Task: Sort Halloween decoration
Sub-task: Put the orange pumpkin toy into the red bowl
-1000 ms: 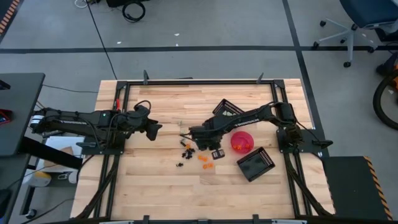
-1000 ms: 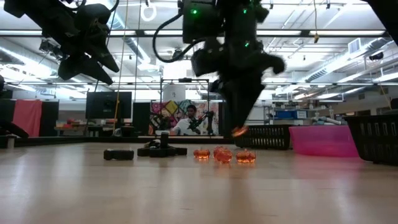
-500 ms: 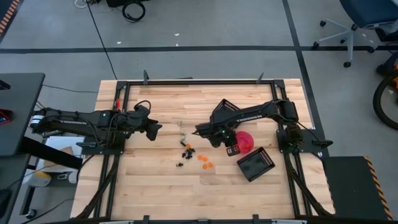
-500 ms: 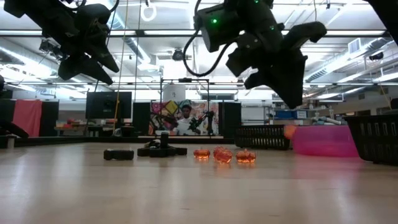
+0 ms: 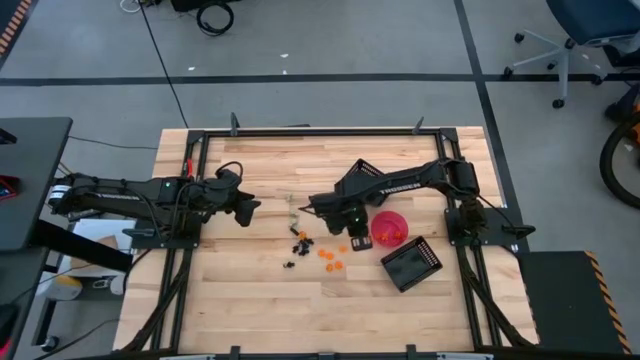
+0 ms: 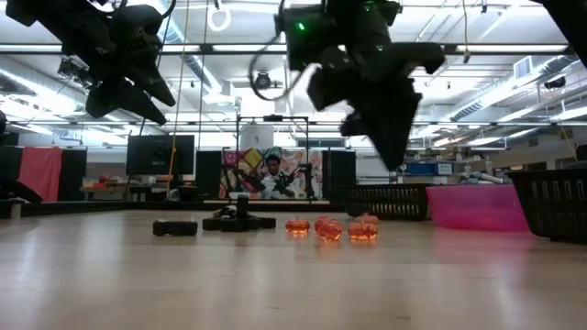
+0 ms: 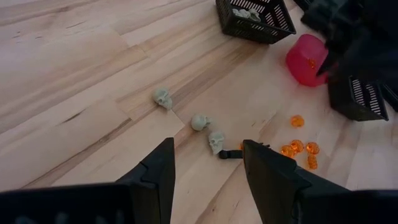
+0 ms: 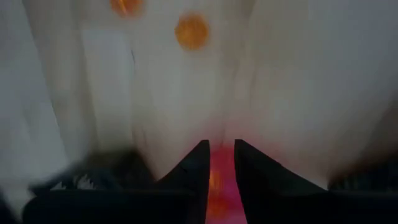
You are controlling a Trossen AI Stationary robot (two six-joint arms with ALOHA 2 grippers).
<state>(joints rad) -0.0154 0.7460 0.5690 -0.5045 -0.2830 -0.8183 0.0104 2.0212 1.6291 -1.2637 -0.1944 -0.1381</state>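
Note:
Tiny trinkets lie loose on the table: orange ones [image 5: 330, 258] [image 6: 328, 227] [image 7: 298, 147], black ones [image 5: 298, 240] [image 7: 230, 154] and pale skulls [image 5: 290, 210] [image 7: 199, 122]. My right gripper [image 5: 355, 240] [image 6: 393, 163] [image 8: 221, 144] hangs above the table between the orange trinkets and the pink bowl [image 5: 390, 228]. Its fingers point down with a narrow empty gap between them. My left gripper [image 5: 252, 207] [image 7: 208, 142] waits open, raised over the table's left half, with the skulls ahead of it.
One black slatted basket [image 5: 365, 172] [image 7: 255, 15] stands behind the bowl with pale pieces in it. Another basket [image 5: 412, 265] lies near the right front. The bowl [image 7: 306, 59] holds orange pieces. Bare wood spreads across the near and left parts of the table.
My right gripper carried an orange trinket up from the pile and toward the table's right, as far as the pink bowl. It has since swung back left toward the pile, and the trinket is gone from its tips. The left arm has kept still.

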